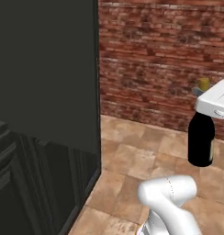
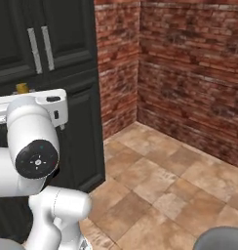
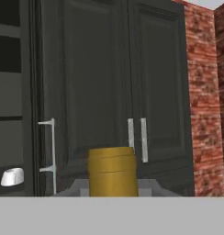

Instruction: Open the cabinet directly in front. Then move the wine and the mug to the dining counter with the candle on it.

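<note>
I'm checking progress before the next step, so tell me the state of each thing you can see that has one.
Wine bottle: upright, lifted off the floor, gripped at its gold-capped neck.
End effector: shut on the bottle's neck.
Cabinet: upper double doors shut, bar handles side by side.
Mug: lying on its side on a shelf left of the cabinet doors.

Wine under the end effector — cabinet left, brick wall behind

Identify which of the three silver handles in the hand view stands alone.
The leftmost handle, well apart; the other two sit side by side where the doors meet, above the bottle with its gold cap.
</note>
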